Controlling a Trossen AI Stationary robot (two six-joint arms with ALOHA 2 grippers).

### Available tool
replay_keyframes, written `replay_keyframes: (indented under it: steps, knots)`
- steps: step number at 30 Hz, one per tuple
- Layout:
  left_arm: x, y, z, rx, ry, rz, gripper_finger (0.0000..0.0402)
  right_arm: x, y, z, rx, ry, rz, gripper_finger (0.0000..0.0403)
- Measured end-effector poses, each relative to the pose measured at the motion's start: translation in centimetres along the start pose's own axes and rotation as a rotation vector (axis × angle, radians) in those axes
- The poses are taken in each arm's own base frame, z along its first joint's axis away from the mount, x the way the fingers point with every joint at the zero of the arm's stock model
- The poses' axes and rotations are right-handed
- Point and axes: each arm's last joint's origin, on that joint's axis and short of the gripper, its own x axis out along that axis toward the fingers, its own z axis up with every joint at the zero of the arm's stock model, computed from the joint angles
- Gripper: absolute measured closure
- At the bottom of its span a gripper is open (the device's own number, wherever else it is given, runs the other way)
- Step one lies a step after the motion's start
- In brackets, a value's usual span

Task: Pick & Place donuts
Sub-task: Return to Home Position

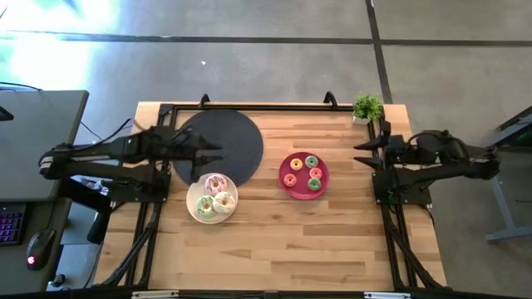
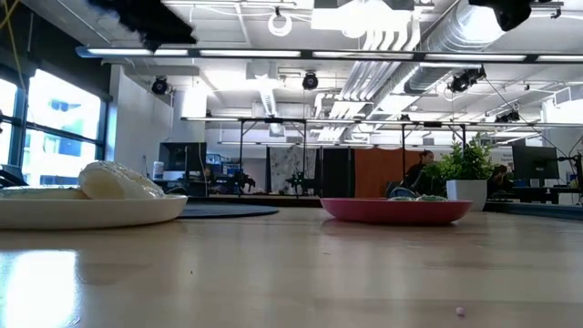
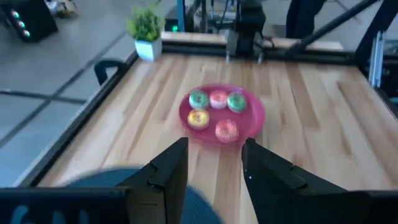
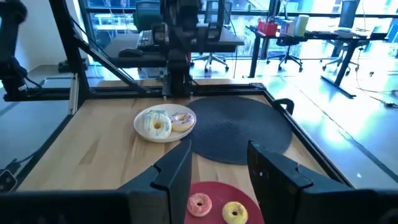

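Three larger donuts, pink (image 1: 216, 181), white-yellow (image 1: 224, 201) and green (image 1: 205, 208), lie on a white plate (image 1: 196, 213). Several small donuts (image 1: 312, 162) lie on a pink plate (image 1: 298, 191); the left wrist view shows them (image 3: 219, 99) ahead of the fingers. My left gripper (image 1: 218, 154) (image 3: 214, 168) hangs open over the dark round mat, just beyond the white plate's far rim. My right gripper (image 1: 357, 154) (image 4: 217, 168) hangs open to the right of the pink plate, raised off the table. In the low view the white plate (image 2: 91, 211) and pink plate (image 2: 396, 210) rest flat on the table.
A dark round mat (image 1: 220, 141) lies at the table's far left, next to the white plate. A small potted plant (image 1: 366, 108) stands at the far right corner. Bare wood (image 1: 274, 249) stretches along the near half of the table. Black frame rails run along the table's edges.
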Motion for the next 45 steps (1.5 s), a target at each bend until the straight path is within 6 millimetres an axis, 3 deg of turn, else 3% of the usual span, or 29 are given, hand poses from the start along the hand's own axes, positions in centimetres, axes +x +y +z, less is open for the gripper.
replay_keyframes:
  steps: [6, 14, 17, 21, 25, 29, 38, 45]
  knots:
    - [-2.4, 0.2, -4.8, -0.027, -0.148, 0.023, 0.0259, 0.3, 0.0, -0.7, -0.011, -0.077, 0.001, 0.0258]
    - [-5.1, 0.3, -8.3, -0.067, -0.376, 0.012, 0.0259, 3.8, 0.5, -6.1, -0.042, -0.177, -0.007, 0.0258]
    - [-5.6, 0.2, -9.4, -0.051, -0.436, -0.034, 0.0259, 3.8, 0.3, -6.8, -0.068, -0.241, -0.069, 0.0258]
    - [-5.1, 0.2, -9.8, -0.050, -0.410, -0.021, 0.0259, 3.6, 0.3, -8.0, -0.043, -0.323, -0.029, 0.0258]
    - [-4.5, 0.1, -10.3, -0.042, -0.372, -0.036, 0.0259, 4.3, 0.6, -10.8, -0.016, -0.357, 0.058, 0.0258]
    - [-3.9, 0.0, -10.9, -0.041, -0.398, -0.074, 0.0259, 5.0, 0.6, -13.2, 0.020, -0.384, 0.035, 0.0258]
    - [-1.3, -0.1, -14.1, -0.051, -0.419, -0.042, 0.0259, 4.9, 0.5, -13.1, 0.012, -0.393, 0.006, 0.0258]
    - [-1.0, -0.1, -14.8, -0.050, -0.359, -0.048, 0.0259, 5.0, 0.4, -13.4, 0.010, -0.365, -0.017, 0.0258]
